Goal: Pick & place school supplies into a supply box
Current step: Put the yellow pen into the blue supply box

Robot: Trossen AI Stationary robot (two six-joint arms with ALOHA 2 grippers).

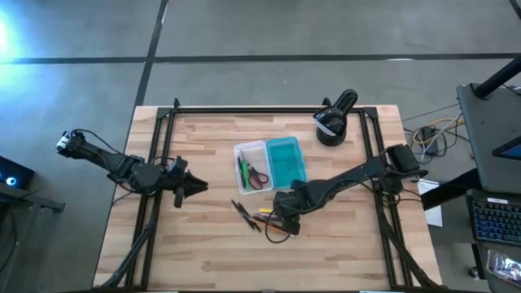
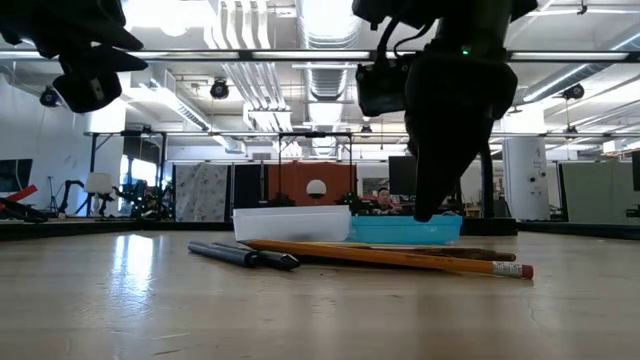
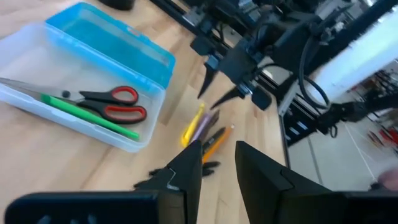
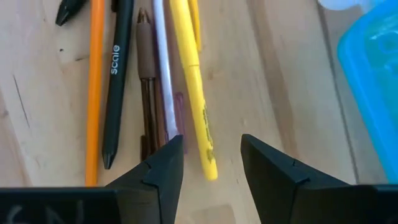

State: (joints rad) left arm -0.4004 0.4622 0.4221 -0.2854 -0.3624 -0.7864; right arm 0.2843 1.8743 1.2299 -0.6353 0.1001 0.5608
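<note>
The supply box (image 1: 271,163) lies open mid-table, with a clear whitish tray and a teal half (image 3: 118,43). In the tray lie red-handled scissors (image 3: 118,106) and a green marker (image 3: 87,112). Near the box, loose sticks rest flat on the wood: a yellow pen (image 4: 193,81), an orange pencil (image 4: 93,93), a black pen (image 4: 117,74), a brown one (image 4: 146,81) and dark pens (image 1: 244,213). My right gripper (image 4: 211,146) hovers open over this pile, its fingers on either side of the yellow pen's end without touching it. My left gripper (image 1: 195,185) waits open, left of the box.
A black round device (image 1: 334,126) with a white patch stands near the table's far right corner. Black frame rails (image 1: 163,146) run along the left, right and far sides of the table. Bare wood (image 1: 212,252) stretches toward the near edge.
</note>
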